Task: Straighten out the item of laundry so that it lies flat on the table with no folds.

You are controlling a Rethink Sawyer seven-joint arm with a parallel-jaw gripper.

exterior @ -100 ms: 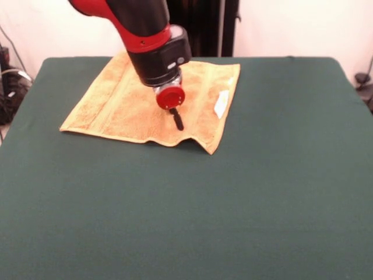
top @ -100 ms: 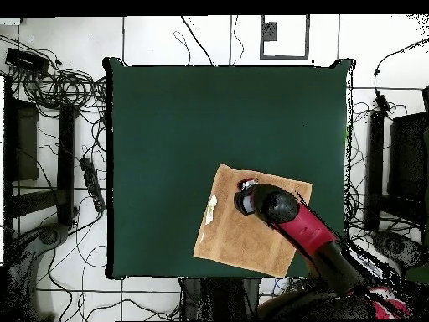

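Note:
The orange-tan item of laundry (exterior @ -100 ms: 111, 105) lies spread on the far part of the green table (exterior @ -100 ms: 245, 192), with a small ripple along its near edge and its near right corner slightly lifted. A white tag (exterior @ -100 ms: 221, 104) sits by its right edge. My gripper (exterior @ -100 ms: 176, 121) points down onto the cloth just behind that ripple; its black tips look like one narrow piece, shut, touching the fabric. From overhead, the item of laundry (top @ -100 ms: 239, 243) lies close to the table's (top @ -100 ms: 184, 126) lower edge, with the gripper (top @ -100 ms: 244, 191) over its upper edge and the arm covering its right part.
Green tabletop stretches wide in front of and to the right of the towel. Cables (top @ -100 ms: 59, 92) and equipment (top @ -100 ms: 25, 138) lie on the floor around the table. A dark stand (exterior @ -100 ms: 204, 26) rises behind the table's far edge.

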